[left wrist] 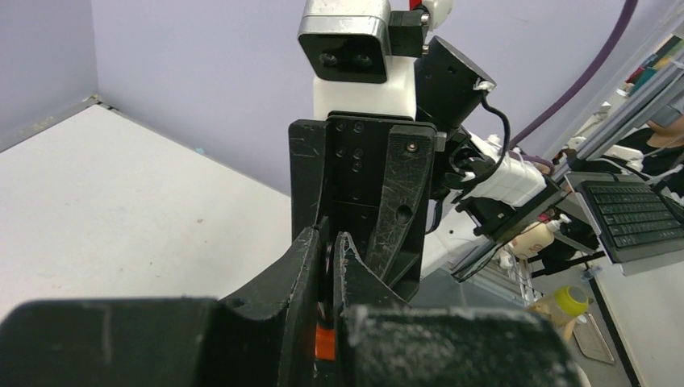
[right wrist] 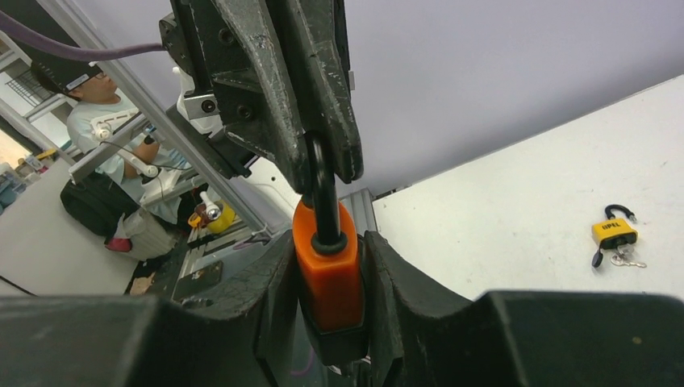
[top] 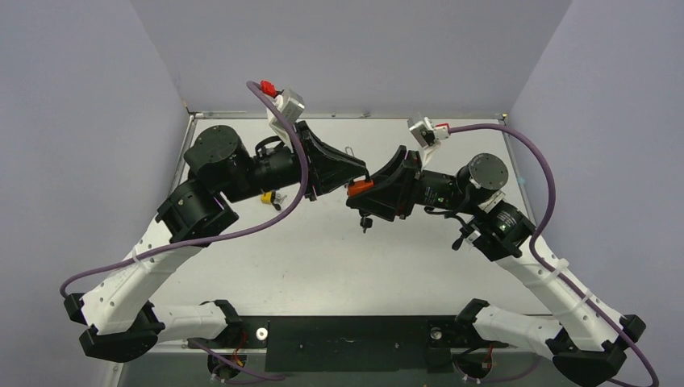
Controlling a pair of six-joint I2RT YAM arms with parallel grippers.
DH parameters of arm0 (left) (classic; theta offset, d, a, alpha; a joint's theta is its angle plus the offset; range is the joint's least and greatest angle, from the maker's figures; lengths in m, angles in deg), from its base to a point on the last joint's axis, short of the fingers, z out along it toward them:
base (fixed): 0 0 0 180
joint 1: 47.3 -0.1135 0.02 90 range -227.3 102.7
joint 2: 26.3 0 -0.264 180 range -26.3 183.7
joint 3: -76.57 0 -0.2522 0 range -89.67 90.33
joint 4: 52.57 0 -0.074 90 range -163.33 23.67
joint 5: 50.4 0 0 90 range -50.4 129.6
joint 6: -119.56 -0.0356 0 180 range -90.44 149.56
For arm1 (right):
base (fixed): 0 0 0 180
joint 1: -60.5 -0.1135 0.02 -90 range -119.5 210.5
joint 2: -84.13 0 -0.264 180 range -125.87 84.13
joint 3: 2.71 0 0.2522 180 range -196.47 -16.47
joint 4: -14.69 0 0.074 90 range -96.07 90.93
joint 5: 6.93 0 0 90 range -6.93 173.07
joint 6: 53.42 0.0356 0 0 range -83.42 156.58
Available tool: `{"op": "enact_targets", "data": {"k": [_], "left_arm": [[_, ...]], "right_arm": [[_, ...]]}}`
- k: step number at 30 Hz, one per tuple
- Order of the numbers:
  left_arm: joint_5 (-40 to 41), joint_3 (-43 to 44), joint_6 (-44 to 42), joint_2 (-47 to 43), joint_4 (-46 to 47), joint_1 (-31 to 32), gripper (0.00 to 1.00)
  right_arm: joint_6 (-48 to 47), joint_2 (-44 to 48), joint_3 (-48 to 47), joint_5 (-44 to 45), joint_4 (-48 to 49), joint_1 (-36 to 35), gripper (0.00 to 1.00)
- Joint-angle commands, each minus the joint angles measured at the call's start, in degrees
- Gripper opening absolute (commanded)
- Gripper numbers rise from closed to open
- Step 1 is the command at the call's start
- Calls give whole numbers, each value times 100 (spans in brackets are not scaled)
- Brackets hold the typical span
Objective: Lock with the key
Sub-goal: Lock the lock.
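An orange padlock [top: 360, 188] with a black shackle [right wrist: 320, 185] is held in mid-air between both grippers. My right gripper [right wrist: 331, 242] is shut on the padlock's orange body [right wrist: 331, 270]. My left gripper [left wrist: 332, 246] is shut on the shackle from the opposite side; a strip of the orange body [left wrist: 324, 343] shows between its fingers. In the top view the left gripper [top: 355, 173] meets the right gripper [top: 369, 193] above the table's middle. A small dark piece, probably the key [top: 365, 222], hangs below the padlock.
A yellow padlock [right wrist: 613, 232] with keys beside it lies on the white table [top: 339, 258]; in the top view it [top: 270, 196] sits under the left arm. Purple cables loop over both arms. Lavender walls enclose the table on three sides.
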Motion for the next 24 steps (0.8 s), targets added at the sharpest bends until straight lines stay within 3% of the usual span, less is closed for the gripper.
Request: {"op": "enact_targets", "data": {"k": [1,24], "left_arm": [[-208,-288,53,-94,-930,296,0],[24,-810,32,-142,-1093,692,0]], "right_arm": [[308,203,-18,1009,1243,591,0],[520,-138,-1023,866,1459,1266,0]]}}
